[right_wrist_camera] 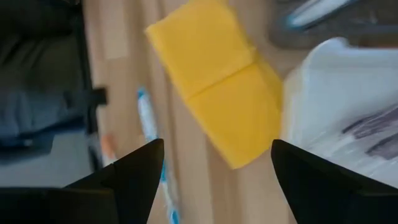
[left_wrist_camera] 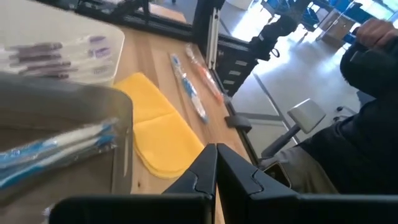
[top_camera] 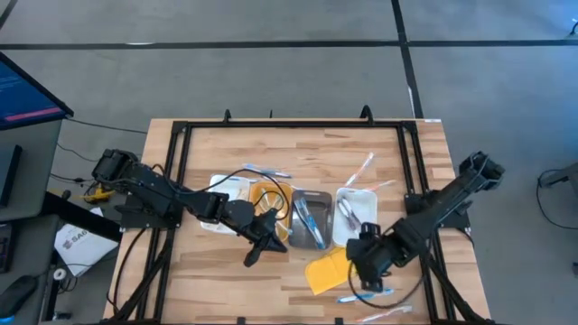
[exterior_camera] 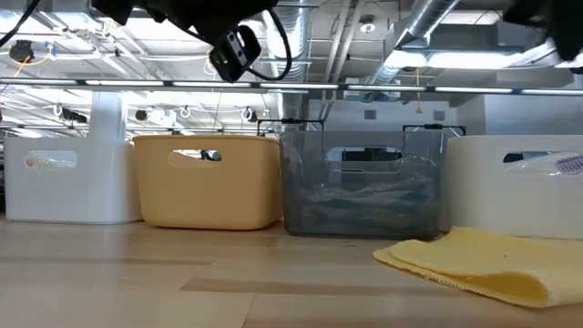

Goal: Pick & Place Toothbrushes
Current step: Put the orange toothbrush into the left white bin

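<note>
Two toothbrushes lie flat on the wood near the table's front edge, a blue one (right_wrist_camera: 149,124) and an orange one (right_wrist_camera: 107,149), also seen as the blue toothbrush (left_wrist_camera: 186,84) and the orange toothbrush (left_wrist_camera: 205,78). My right gripper (right_wrist_camera: 214,174) hovers open above the table between them and the yellow pad (right_wrist_camera: 217,81), its fingers pointing steeply down. More toothbrushes lie in the grey tray (top_camera: 309,217) and the right white tray (top_camera: 355,212), and loose ones (top_camera: 266,170) lie behind the trays. My left gripper (left_wrist_camera: 216,168) is shut and empty, in the air in front of the orange tray (top_camera: 266,203).
Four trays stand in a row mid-table: white (exterior_camera: 73,173), orange (exterior_camera: 209,182), grey (exterior_camera: 360,187), white (exterior_camera: 515,187). The yellow pad (top_camera: 327,269) lies in front of the grey tray. A black frame (top_camera: 181,135) rims the table. A seated person (left_wrist_camera: 367,93) is beyond the table's edge.
</note>
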Tool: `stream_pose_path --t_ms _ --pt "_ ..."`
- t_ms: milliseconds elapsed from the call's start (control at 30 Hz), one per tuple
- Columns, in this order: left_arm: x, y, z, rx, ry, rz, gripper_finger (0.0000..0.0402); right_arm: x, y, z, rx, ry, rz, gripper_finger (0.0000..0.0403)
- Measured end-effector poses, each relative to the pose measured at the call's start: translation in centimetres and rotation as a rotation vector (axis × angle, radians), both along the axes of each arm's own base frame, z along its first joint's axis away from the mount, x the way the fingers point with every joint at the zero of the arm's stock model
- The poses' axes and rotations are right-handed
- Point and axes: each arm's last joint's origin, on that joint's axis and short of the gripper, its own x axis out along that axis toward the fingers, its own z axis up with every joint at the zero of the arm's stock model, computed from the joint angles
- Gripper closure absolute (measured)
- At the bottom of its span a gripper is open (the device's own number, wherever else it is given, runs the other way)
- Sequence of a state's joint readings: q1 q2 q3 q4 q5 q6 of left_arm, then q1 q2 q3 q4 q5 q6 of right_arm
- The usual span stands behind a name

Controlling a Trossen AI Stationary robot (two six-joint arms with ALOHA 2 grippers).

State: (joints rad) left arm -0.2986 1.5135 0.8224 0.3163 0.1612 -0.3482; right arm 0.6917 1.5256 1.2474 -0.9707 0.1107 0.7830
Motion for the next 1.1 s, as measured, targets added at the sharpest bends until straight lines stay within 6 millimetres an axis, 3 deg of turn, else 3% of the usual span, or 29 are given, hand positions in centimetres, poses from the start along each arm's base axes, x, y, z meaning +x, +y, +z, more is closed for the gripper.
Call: stream_pose_path --t_ms 333,433,567,733,933,1100 --pt "0.0 -0.1 0.0 0.000 -0.003 0.000 0.0401 0.6 -0.2 1.1 0.018 -0.133 -0.034 0.0110" --pt "0.0 0.0 0.0 -0.001 -0.005 0.001 0.0401 0.4 1.2 1.2 0.176 -0.099 -0.062 0.0110" --pt "0.0 -0.1 0.0 0.000 -0.004 0.001 0.0401 -1.6 3.7 0.8 0.300 0.034 -0.108 0.0111" --pt "0.0 -0.1 0.0 0.008 -0.008 -0.003 0.0401 -4.3 7.5 -1.6 0.233 0.109 -0.034 0.0111" --pt "0.0 0.0 0.0 0.069 -0.040 -0.016 0.0401 -4.6 10.2 -5.8 0.200 0.253 -0.089 0.0111" --pt "0.3 1.1 0.0 0.081 -0.042 0.040 0.0401 -5.2 11.8 -8.6 0.133 0.288 -0.003 0.0111"
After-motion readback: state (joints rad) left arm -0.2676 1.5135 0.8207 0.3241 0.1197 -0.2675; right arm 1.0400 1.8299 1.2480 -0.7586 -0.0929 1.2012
